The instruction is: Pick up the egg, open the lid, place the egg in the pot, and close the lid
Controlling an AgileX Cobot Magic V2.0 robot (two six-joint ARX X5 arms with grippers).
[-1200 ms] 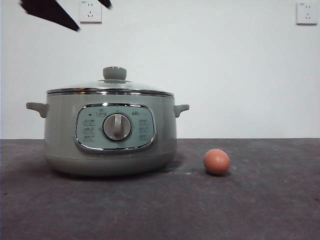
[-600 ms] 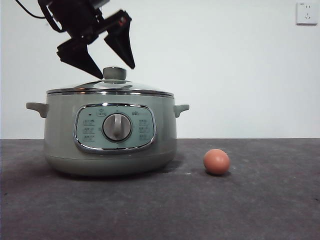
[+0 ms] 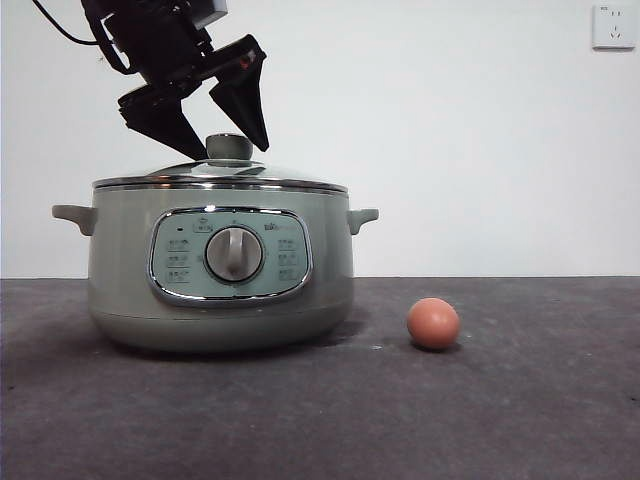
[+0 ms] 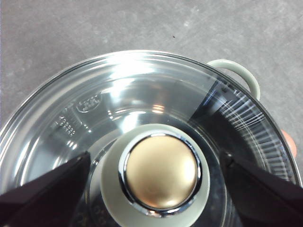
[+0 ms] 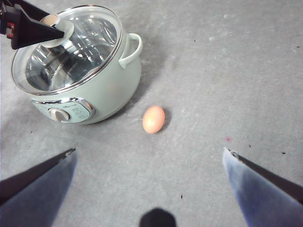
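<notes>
A dark grey surface (image 3: 520, 400) meets a white wall (image 3: 450, 130) bearing a socket (image 3: 613, 26). The left end effector (image 3: 222, 142) is spread around the lid (image 3: 215, 172) knob; the right end effector (image 5: 149, 156), also spread, hangs high above the table. The pot (image 3: 220, 262) panel's writing is unreadable.

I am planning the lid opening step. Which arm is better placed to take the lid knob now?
Left. Its tool is open astride the knob of the lid on the pot. The right tool hangs open high above the table, away from the pot.
</notes>
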